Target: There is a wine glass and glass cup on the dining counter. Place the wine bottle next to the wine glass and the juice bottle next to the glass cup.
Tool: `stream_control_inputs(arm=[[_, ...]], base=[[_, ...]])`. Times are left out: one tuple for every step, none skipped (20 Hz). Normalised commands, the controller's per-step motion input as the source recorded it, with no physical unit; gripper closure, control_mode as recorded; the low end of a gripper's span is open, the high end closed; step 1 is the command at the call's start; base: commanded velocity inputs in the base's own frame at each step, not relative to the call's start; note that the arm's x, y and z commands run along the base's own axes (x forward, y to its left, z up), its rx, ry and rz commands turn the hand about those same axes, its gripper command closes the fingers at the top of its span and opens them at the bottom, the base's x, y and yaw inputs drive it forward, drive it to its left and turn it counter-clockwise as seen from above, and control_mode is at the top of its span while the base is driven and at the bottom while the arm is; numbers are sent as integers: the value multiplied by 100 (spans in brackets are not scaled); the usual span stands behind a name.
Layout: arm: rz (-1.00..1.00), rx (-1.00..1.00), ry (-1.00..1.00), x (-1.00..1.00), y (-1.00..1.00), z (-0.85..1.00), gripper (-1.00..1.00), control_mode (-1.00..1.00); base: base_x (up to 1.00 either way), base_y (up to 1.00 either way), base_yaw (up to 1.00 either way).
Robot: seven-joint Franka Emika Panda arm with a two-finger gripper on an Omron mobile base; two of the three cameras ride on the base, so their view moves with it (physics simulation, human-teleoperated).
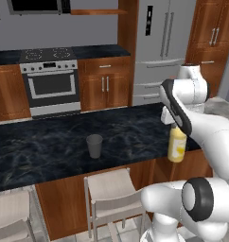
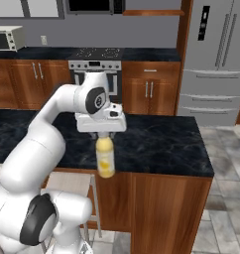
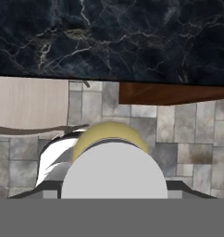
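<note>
My gripper [image 2: 105,134] is shut on the neck of the juice bottle [image 2: 105,158], a stout yellow bottle with a pale cap. It hangs upright just off the front edge of the dining counter [image 2: 161,144], near the counter's right end. From the left base view the juice bottle [image 1: 177,144] and gripper [image 1: 171,124] are well right of the glass cup [image 1: 94,145], a grey tumbler standing on the dining counter [image 1: 45,146]. The hand view looks down on the juice bottle [image 3: 109,134], with floor tiles under it and the dining counter [image 3: 109,37] beyond. The wine bottle is out of view.
Pale stools [image 1: 111,186] [image 1: 10,210] stand at the counter's near side, one stool [image 3: 30,109] close to the bottle. Across the aisle are the stove [image 1: 50,80], wooden cabinets [image 1: 104,85] and a steel fridge [image 2: 216,59]. Tiled floor [image 2: 226,198] lies right of the counter.
</note>
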Motion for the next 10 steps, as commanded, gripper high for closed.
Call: stream_control_inputs(arm=[[0, -16, 0, 29, 50, 15, 100, -100], [0, -17, 0, 26, 50, 16, 100, -100], [0, -17, 0, 25, 51, 15, 100, -100], [0, -15, 0, 27, 49, 16, 100, -100], [0, -13, 0, 30, 50, 16, 100, -100], [0, -13, 0, 28, 51, 9, 100, -100], [1, -11, 0, 25, 48, 12, 100, -100], [1, -9, 0, 25, 49, 10, 100, -100], [2, -3, 0, 24, 48, 6, 100, -100], [1, 0, 0, 27, 47, 2, 100, -100]], base=[[0, 0, 0], [0, 0, 0], [0, 0, 0], [0, 0, 0], [0, 0, 0], [0, 0, 0], [0, 0, 0], [0, 0, 0], [0, 0, 0], [0, 0, 0]])
